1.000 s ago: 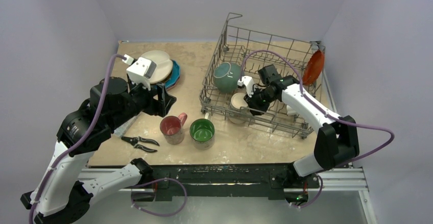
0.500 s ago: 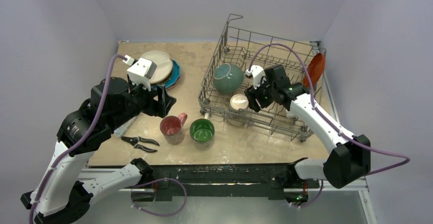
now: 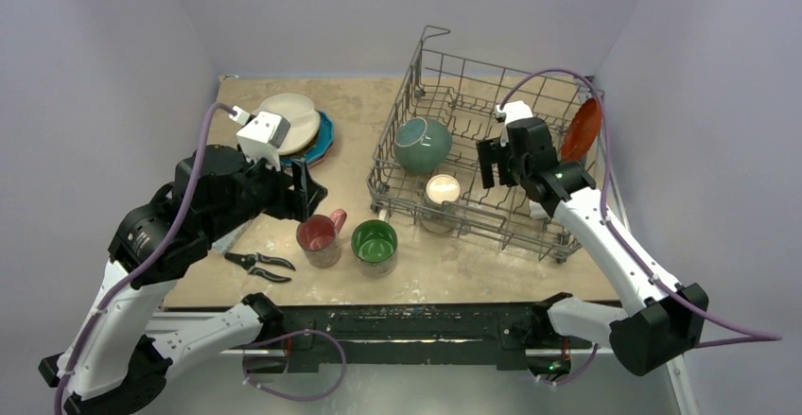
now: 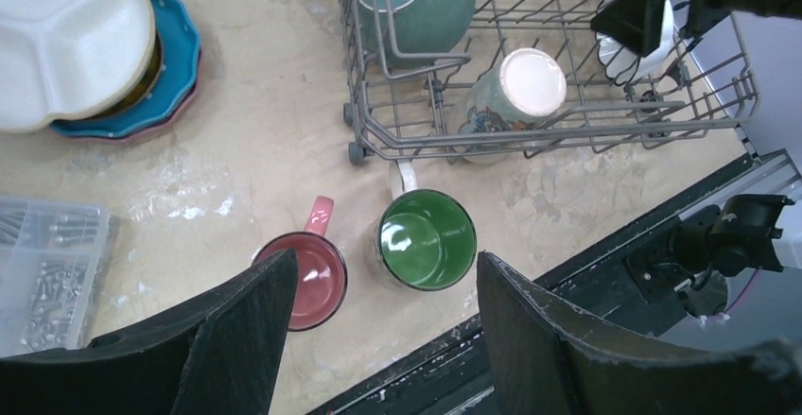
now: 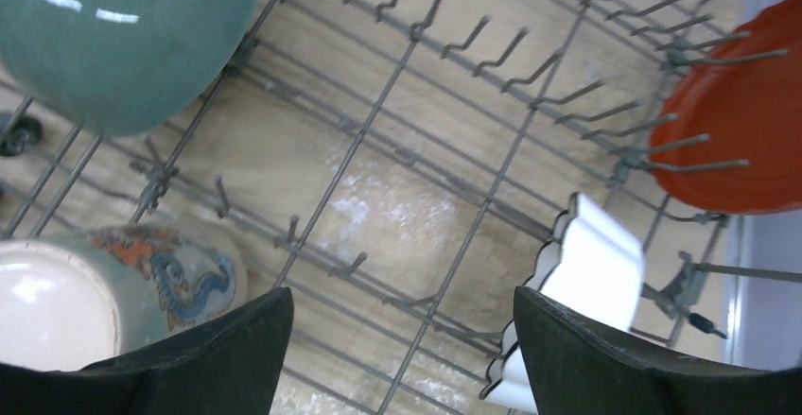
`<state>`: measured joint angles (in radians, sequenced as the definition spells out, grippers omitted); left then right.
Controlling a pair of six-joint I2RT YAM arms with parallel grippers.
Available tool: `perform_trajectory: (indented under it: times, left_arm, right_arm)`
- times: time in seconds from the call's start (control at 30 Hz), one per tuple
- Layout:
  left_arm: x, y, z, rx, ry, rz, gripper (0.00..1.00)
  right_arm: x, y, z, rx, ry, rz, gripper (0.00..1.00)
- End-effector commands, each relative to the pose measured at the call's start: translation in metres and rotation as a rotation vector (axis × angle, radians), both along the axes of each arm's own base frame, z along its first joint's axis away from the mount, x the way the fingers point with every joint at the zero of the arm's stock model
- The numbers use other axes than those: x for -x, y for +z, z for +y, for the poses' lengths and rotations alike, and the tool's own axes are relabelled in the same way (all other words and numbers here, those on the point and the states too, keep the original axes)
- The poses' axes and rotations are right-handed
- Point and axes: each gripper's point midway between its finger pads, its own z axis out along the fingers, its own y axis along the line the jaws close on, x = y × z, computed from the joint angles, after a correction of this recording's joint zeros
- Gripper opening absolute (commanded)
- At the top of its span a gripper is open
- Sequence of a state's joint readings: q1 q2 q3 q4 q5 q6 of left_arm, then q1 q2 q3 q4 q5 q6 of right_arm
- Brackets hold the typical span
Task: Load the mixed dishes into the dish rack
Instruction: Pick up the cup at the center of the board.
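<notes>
Red mug (image 4: 301, 281) and green mug (image 4: 427, 239) side by side — near the dish rack (image 4: 378, 139), between the left pincer's (image 4: 386, 273) spread fingers (image 4: 236, 339)

Left pincer (image 4: 383, 278) and right pincer (image 5: 402, 306) gape open.

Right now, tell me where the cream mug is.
Top view: the cream mug stands inside the dish rack, in its near left corner, just in front of the teal bowl.

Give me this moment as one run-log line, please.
left gripper: open, pointed at red mug and green mug | right gripper: open, empty, over dish rack | cream dragon mug: in rack, near edge
</notes>
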<state>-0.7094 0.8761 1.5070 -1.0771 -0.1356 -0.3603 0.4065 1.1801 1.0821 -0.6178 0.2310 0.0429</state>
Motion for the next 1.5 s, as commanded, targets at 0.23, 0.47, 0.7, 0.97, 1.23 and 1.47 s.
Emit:
perform_trajectory:
  times: [0.23, 0.47, 0.7, 0.97, 1.23, 1.47]
  left_arm:
    - [0.005, -0.074, 0.01, -0.032, 0.302, 0.41, 0.71]
    - [0.034, -0.123, -0.056, 0.303, 0.227, 0.742, 0.68]
    - [0.046, -0.196, -0.067, 0.441, 0.46, 1.01, 0.64]
    - [0.044, -0.225, -0.072, 0.362, 0.657, 1.074, 0.66]
    - [0.023, -0.25, -0.076, 0.381, 0.806, 1.024, 0.56]
    - [0.022, -0.281, -0.087, 0.304, 0.851, 1.088, 0.48]
  right_arm:
    - [-0.003, 0.073, 0.02, -0.224, -0.13, 0.023, 0.98]
    - [0.032, 0.102, 0.06, -0.479, 0.074, -0.017, 0.98]
    - [0.07, 0.111, 0.077, -0.682, 0.16, -0.03, 0.98]
    - [0.09, 0.126, 0.069, -0.663, 0.195, -0.055, 0.98]
    - [0.097, 0.133, 0.065, -0.627, 0.231, -0.072, 0.98]
    - [0.098, 0.129, 0.059, -0.574, 0.222, -0.054, 0.98]
